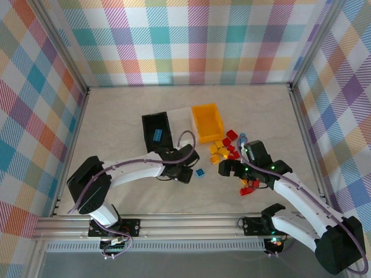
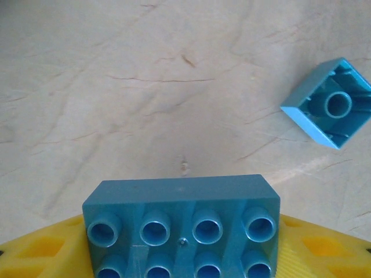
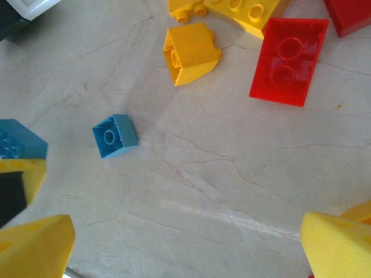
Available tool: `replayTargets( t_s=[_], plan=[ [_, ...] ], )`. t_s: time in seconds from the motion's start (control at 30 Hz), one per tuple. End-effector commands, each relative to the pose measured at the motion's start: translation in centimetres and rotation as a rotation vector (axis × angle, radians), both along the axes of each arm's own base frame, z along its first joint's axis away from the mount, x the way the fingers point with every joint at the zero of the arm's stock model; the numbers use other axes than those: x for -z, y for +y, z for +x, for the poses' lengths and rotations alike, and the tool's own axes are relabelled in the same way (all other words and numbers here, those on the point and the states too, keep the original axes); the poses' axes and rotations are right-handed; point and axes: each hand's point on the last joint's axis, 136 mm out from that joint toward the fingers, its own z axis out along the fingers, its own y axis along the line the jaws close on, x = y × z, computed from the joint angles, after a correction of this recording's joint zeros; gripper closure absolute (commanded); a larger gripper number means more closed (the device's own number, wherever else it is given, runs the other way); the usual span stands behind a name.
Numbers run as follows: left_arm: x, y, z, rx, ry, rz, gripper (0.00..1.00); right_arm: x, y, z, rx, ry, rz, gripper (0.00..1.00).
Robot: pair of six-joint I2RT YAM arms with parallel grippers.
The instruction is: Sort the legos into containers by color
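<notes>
In the top view, the left arm reaches from the lower left toward the middle of the pale marbled worktop. The left fingers, yellow plastic pads at the bottom corners of the left wrist view, are clenched on a long light blue studded plastic brick with two rows of four studs. In the upper right of that view, a small light blue square brick lies apart from it on the worktop, hollow side up.

Above the left fingers in the top view stands the black rectangular plastic bin with one light blue brick inside. Just right of it is the clear plastic bin, then the yellow-orange plastic bin.

Below and to the right of the yellow-orange bin lies a loose heap of red and yellow-orange bricks. A few red bricks lie lower, beside the right arm.

The right fingers, yellow pads at the bottom corners of the right wrist view, are released, spread wide with nothing between them, over bare worktop. The small square brick lies left of centre in that view. A yellow-orange brick on its side sits near the top. To its right is a red brick with its hollow side up.
</notes>
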Motion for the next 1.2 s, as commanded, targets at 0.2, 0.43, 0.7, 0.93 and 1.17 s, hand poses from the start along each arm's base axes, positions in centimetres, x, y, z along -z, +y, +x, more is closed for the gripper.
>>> replayTargets(
  t_s=[0.2, 0.43, 0.7, 0.93, 1.17],
  plan=[
    [-5.6, 7.0, 3.0, -0.116, -0.074, -0.023, 0.47, 0.0, 1.1, 0.3, -0.023, 0.016, 0.046, 0.00],
    [-8.3, 8.8, 8.7, -0.160, -0.104, -0.062, 0.47, 0.0, 1.3, 0.4, -0.027, 0.020, 0.055, 0.00],
    [-7.4, 9.0, 15.5, -0.179, -0.099, -0.040, 0.47, 0.5, 1.0, -0.1, -0.023, 0.028, 0.050, 0.00],
    [-5.4, 8.9, 18.2, -0.185, -0.065, -0.018, 0.47, 0.8, 0.7, -0.3, -0.019, 0.025, 0.036, 0.00],
    [-4.7, 9.2, 18.8, -0.203, -0.053, -0.012, 0.39, 0.9, 0.9, -0.1, -0.026, 0.029, 0.040, 0.00]
  ],
)
